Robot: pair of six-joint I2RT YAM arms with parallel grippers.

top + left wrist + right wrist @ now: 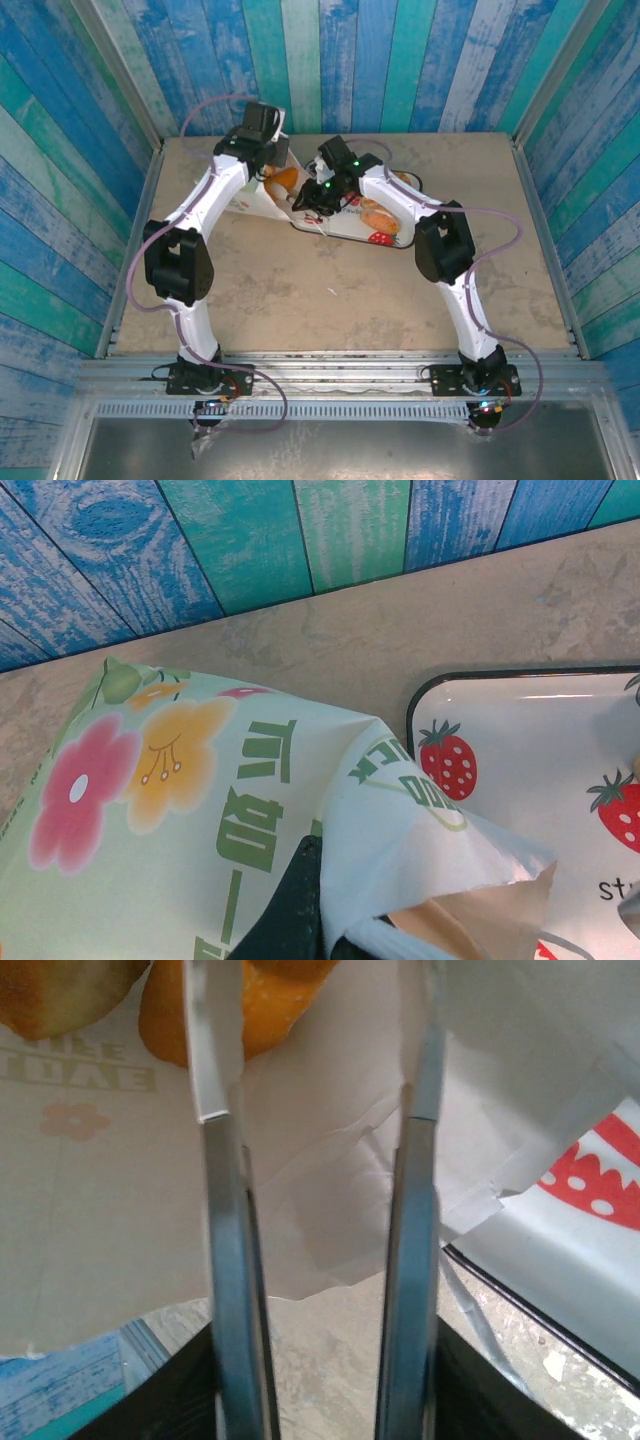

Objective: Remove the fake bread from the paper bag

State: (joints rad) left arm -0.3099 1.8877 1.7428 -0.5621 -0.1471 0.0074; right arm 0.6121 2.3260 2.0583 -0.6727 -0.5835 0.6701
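- Overhead, we saw the paper bag (258, 203) lying on its side toward the back left of the table (330, 300), its mouth turned to the strawberry-patterned tray (340, 232) just beside it.
- We found the left gripper (270, 152) over the far end of the bag. In the left wrist view its dark fingers (285, 910) were clamped on a fold of the bag's paper, which carried pink and yellow flowers and green lettering.
- We noted one orange piece of fake bread (285, 180) showing at the bag's mouth, and a golden roll (380, 215) lying on the tray near a red strawberry print.
- We located the right gripper (315, 200) at the bag's mouth, between the bag and the tray.
- In the right wrist view we saw its two metal fingers (225, 1260) standing parallel with a clear gap between them, pointing into the bag's white interior.
- We saw an orange bun (285, 995) at the fingertips, partly within the gap, and a browner roll (60, 990) to its left. We could not tell whether the fingers pressed on the bun or merely flanked it.
- We saw the tray's dark-rimmed corner lying just beside the bag in both wrist views.
- We saw blue and green plank walls (330, 60) enclosing the table.
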